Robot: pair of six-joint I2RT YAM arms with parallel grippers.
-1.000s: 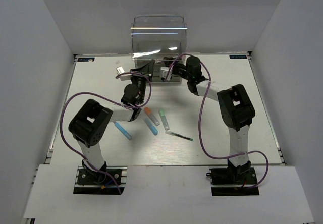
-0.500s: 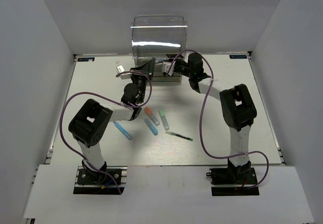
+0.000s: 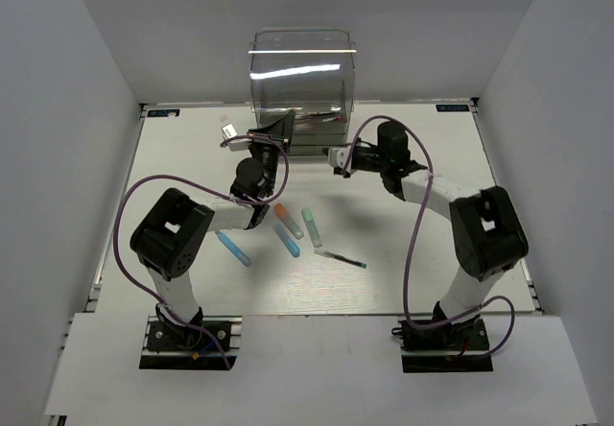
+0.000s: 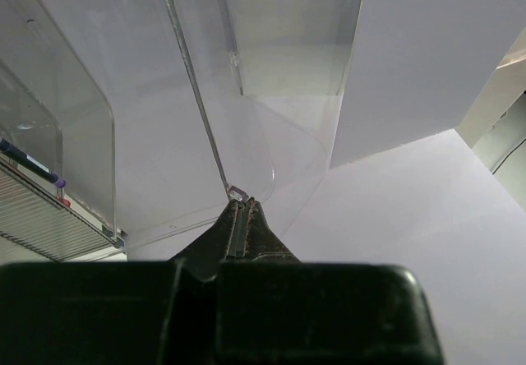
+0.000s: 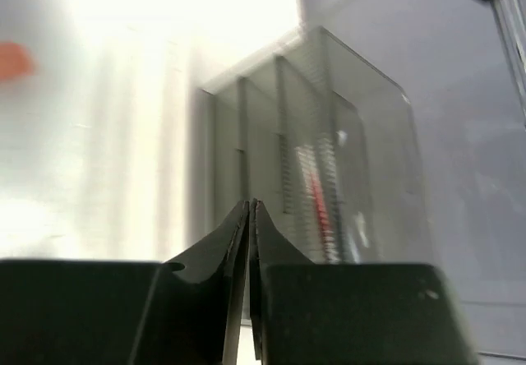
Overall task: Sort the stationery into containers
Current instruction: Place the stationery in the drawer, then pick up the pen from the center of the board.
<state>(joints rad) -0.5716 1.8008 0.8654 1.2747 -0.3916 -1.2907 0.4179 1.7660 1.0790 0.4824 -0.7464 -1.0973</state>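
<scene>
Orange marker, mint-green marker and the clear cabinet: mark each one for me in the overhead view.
orange marker (image 3: 285, 214), top external view, on its orange end.
mint-green marker (image 3: 312, 226), top external view, on the middle of its body.
clear cabinet (image 3: 300, 85), top external view, on its front wall.

markers (image 3: 288, 241) on table (image 3: 182, 143) before cabinet (image 3: 301, 81)

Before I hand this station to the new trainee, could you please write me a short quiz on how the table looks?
1. How many loose stationery pieces lie on the table?
2. True or false: the right pincer is gripping something.
3. Which piece lies leftmost in the top view? A orange marker; B light-blue marker; C mint-green marker.
Key: 1 five; 2 false, it is shut and empty; 3 B.
</scene>
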